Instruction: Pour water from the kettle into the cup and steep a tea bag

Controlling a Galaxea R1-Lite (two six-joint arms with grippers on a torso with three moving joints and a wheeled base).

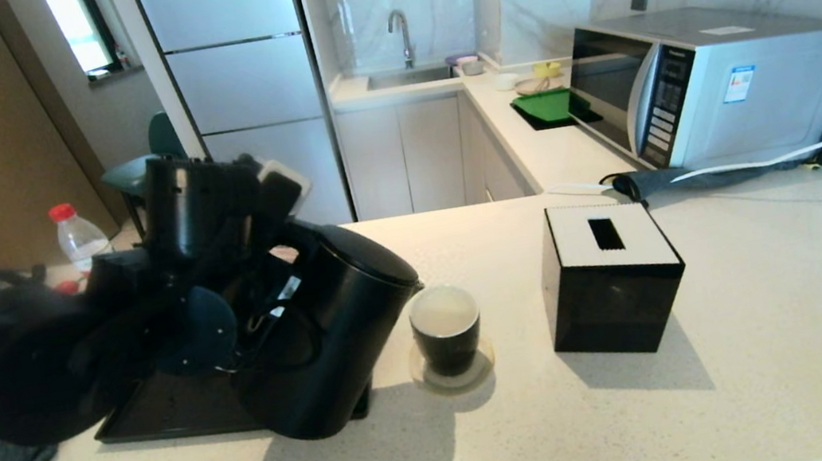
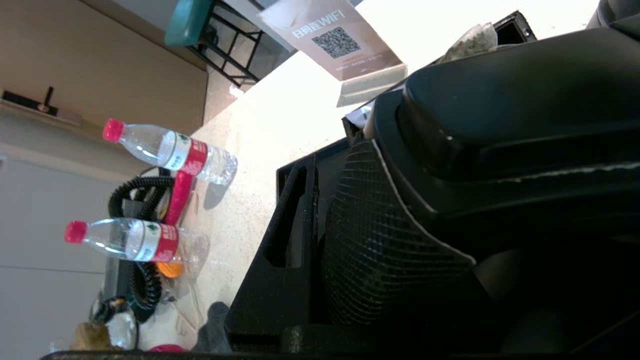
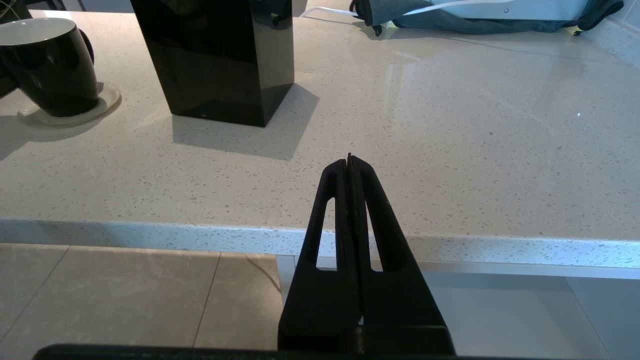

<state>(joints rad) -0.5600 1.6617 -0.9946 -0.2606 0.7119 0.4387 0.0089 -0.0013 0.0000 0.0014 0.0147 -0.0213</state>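
Closest to the head camera, the left arm fills the counter's near-left corner, and the left gripper (image 1: 262, 316) holds the kettle (image 1: 328, 330) by its loop handle; the left wrist view shows a finger (image 2: 280, 250) lying against the handle, so I take it as clamped there, though the contact itself is mostly hidden behind black plastic. That kettle is tilted toward the right, its base lifted over the front right corner of a black tray (image 1: 163, 414), its spout (image 1: 416, 288) just beside and slightly above the rim of the cup (image 1: 447, 334). Standing on a small round coaster (image 1: 479, 370) near the counter's middle, the cup shows a pale inside; whether water is already in it I cannot tell. No tea bag is visible on the counter from the head view.

Further right sits a black box (image 1: 612, 287) with a slotted white top. Off the counter's near edge, the right gripper (image 3: 349, 162) hangs idle with its fingers pressed together, holding nothing.

Risk: the spout sits at the cup's left edge rather than over its centre, so more tilt could send water onto the coaster, and a heavy kettle might twist in the grip.
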